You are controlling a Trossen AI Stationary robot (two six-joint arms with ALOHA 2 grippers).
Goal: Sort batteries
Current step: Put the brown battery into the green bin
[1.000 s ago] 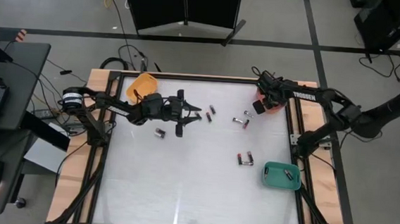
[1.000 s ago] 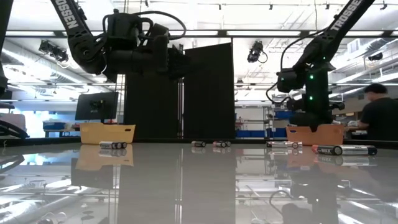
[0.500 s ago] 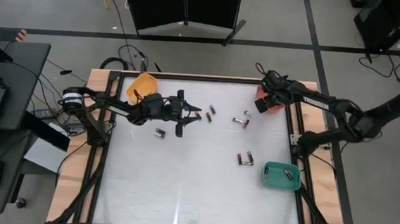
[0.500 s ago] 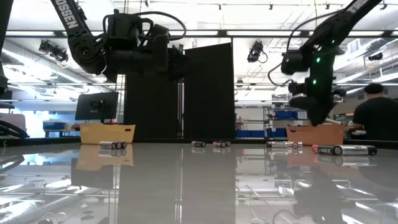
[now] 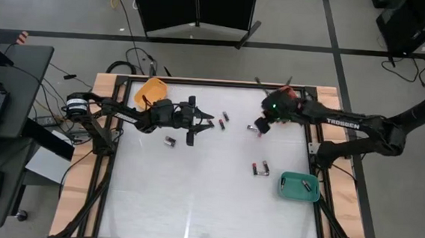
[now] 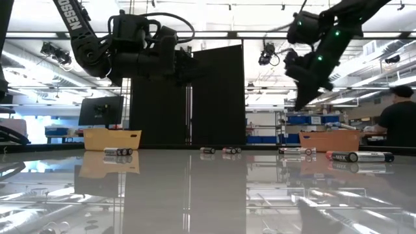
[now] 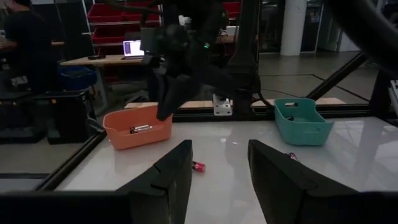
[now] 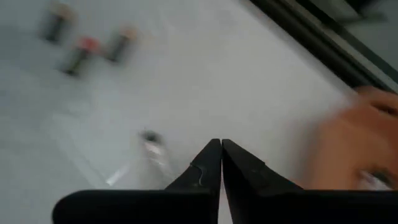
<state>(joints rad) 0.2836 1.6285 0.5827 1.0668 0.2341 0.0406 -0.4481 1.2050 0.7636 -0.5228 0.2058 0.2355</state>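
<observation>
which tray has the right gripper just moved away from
The red-orange tray at the far right corner; the right gripper was over it before, unlike the green tray.

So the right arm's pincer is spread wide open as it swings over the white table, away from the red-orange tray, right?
Not quite. The right pincer is shut, its two dark fingers pressed together with nothing between them, as the right wrist view shows. The rest holds: it is over the white table, away from the red-orange tray.

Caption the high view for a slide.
Right gripper, shut, hangs over loose batteries; left gripper waits open near the orange tray.
</observation>
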